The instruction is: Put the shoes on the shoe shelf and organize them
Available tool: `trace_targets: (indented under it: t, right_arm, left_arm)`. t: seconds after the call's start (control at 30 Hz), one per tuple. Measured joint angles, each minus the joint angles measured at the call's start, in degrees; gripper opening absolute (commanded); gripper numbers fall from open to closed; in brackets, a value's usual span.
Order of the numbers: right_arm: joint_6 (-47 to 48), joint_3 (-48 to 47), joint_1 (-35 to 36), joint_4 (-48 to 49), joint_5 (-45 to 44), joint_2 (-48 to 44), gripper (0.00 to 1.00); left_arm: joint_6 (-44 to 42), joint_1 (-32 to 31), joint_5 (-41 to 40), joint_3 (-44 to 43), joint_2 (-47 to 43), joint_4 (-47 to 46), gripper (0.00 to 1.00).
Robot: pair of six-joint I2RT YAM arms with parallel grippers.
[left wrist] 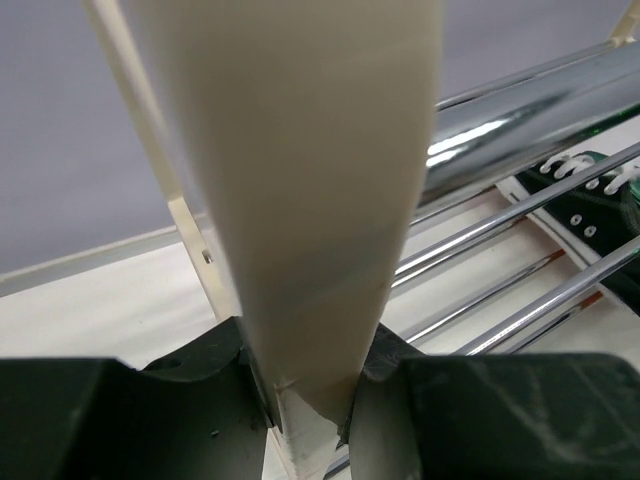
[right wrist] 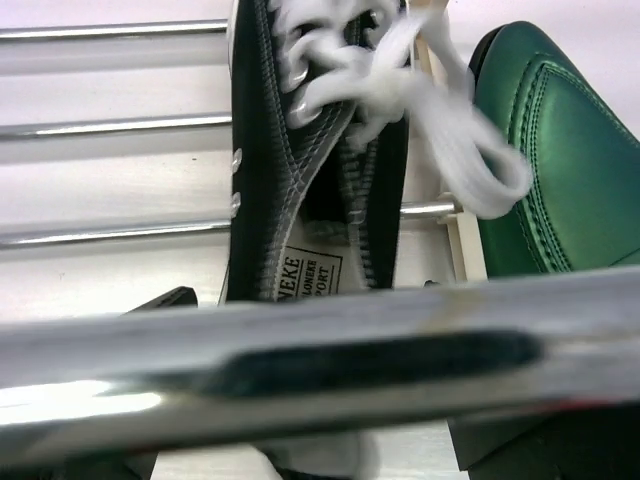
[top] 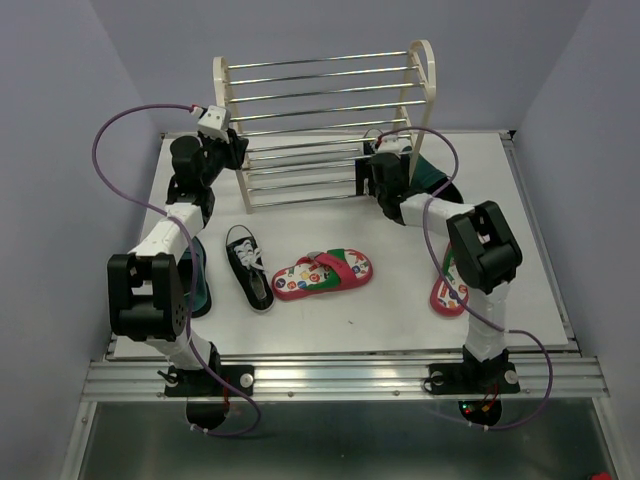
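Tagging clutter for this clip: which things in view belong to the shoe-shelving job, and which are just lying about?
Job: shoe shelf; black sneaker on the shelf; loose black sneaker; centre flip-flop; right-hand flip-flop; left-hand green shoe; green shoe beside the shelf.
Lying about: nothing loose visible.

Pale lavender all round: the back wall [top: 320, 30] spans the top of the frame, with the left wall [top: 50, 150] and right wall [top: 600, 120] angling in at the sides, all flat and matte. The light is soft and even, leaving only faint shadows on the white desk [top: 400, 320] at centre. A ribbed aluminium rail [top: 340, 378] runs along its near edge, low in the frame. At the very bottom lies a dark grey-green glossy surface [top: 350, 445]. In the left wrist view, the wall is a grey-violet blur at upper left.
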State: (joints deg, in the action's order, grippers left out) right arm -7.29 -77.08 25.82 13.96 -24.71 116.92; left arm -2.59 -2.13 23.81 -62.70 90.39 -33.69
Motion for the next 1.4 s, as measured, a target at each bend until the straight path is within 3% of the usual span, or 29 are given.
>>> trace_targets:
  t: [0.7,1.07,1.4]
  right_arm:
    - [0.0,1.9,0.0,-2.6,1.3,-9.7,1.0]
    - [-1.4,1.9,0.0,-5.1,5.8,-6.9,1.0]
    - [-3.2,0.0,0.1,-8.5,0.4,-0.9,0.84]
  left_arm:
    - [0.1,0.0,0.9,-0.3,1.1,-1.2,0.34]
    - [0.1,0.0,1.1,-0.3,1.1,-1.2,0.34]
    - [0.1,0.0,1.3,-0.3,1.1,-1.2,0.34]
